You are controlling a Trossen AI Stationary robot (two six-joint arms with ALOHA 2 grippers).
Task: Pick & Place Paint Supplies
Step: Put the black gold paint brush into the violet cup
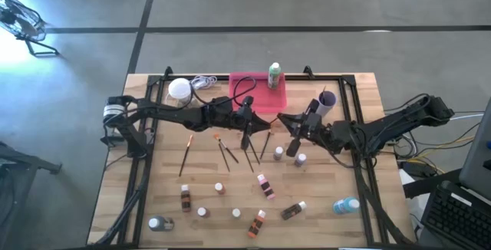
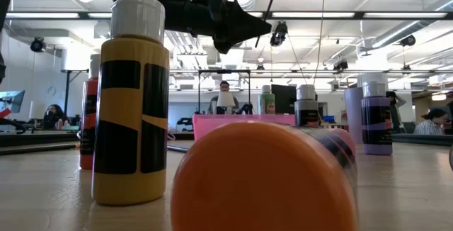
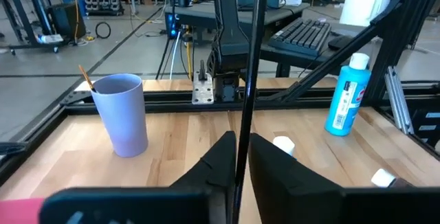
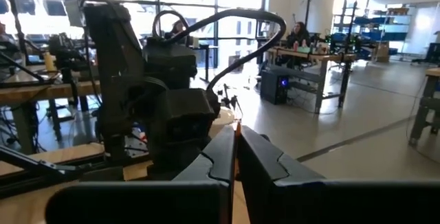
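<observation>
Left hand [image 3: 240, 141] pinches a brush [image 3: 251, 45]; the cup [image 3: 122, 114] lies far-right, nearer the right hand [image 4: 237, 138], which is pressed together.

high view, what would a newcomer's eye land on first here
Both dark arms meet mid-table: the left claw pinches a thin paintbrush upright, and the right claw is shut close beside it. Behind them sit a pink tray and a lavender cup; small bottles lie scattered along the near side.

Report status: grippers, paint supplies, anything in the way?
Left gripper shut on a paintbrush. Right gripper shut, facing it across mid-table. Purple cup stands beyond.
</observation>
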